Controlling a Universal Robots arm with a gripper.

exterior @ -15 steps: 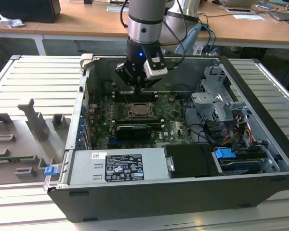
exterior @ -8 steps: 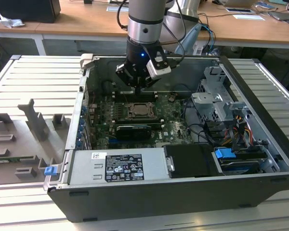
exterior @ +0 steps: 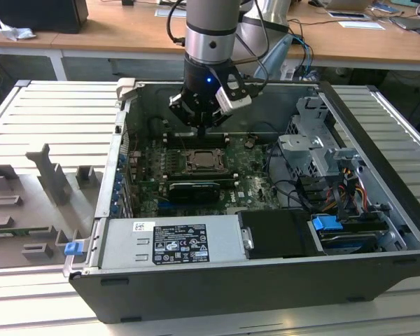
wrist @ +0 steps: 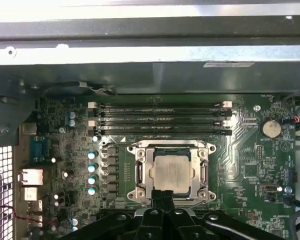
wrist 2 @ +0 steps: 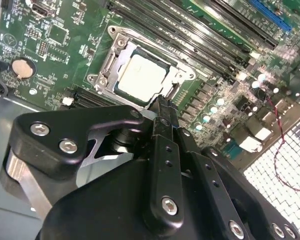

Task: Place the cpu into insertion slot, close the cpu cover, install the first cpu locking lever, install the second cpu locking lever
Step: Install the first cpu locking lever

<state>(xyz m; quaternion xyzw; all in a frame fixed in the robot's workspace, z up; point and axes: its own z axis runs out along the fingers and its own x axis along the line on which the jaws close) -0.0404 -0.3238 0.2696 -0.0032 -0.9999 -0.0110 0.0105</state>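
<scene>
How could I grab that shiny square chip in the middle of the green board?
By two opposite edges, coming straight down from above. The cpu lies flat in its socket, so only its top faces up. But the cpu cover frames it closely and probably hides those edges, so the frame would likely have to swing up first.

We see an open computer case (exterior: 266,287) resting on a pale ribbed table (exterior: 56,112). Behind the case runs a wooden desk (exterior: 126,31) bearing papers (exterior: 361,24); on the exterior view's left of the case stand grey moulded fixtures (exterior: 52,175).
</scene>
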